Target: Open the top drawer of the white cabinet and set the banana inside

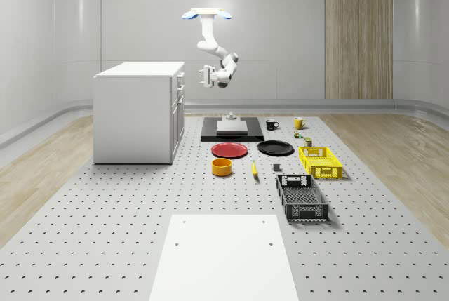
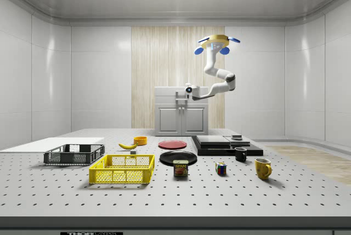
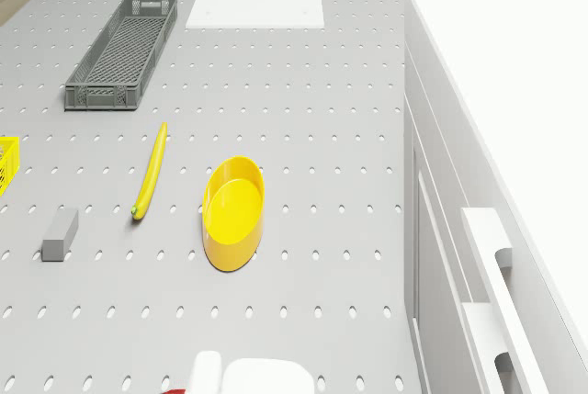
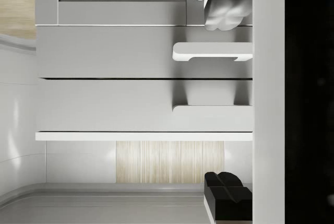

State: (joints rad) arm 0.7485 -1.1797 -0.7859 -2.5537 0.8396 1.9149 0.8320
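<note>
The white cabinet [image 1: 140,115] stands on the perforated table's left in the whole-scene view, its drawers closed. Its top drawer handle [image 4: 211,113] faces my gripper. The drone [image 1: 207,15] hovers in the air beside the cabinet's front, above the black platform. My gripper [image 1: 203,76] points at the upper drawers from a short gap away, open, with nothing between its fingers [image 4: 227,192]. The yellow banana [image 1: 254,169] lies on the table beside the yellow bowl [image 1: 222,167]. The drone view shows the banana [image 3: 150,174] and the cabinet's top [image 3: 514,91].
A red plate [image 1: 230,150] and a black plate [image 1: 275,148] lie past the bowl. A yellow crate [image 1: 320,162] and a grey crate [image 1: 302,198] sit at the whole-scene view's right. A black platform [image 1: 231,131], two mugs [image 1: 272,125] and a small grey block [image 3: 60,233] are nearby.
</note>
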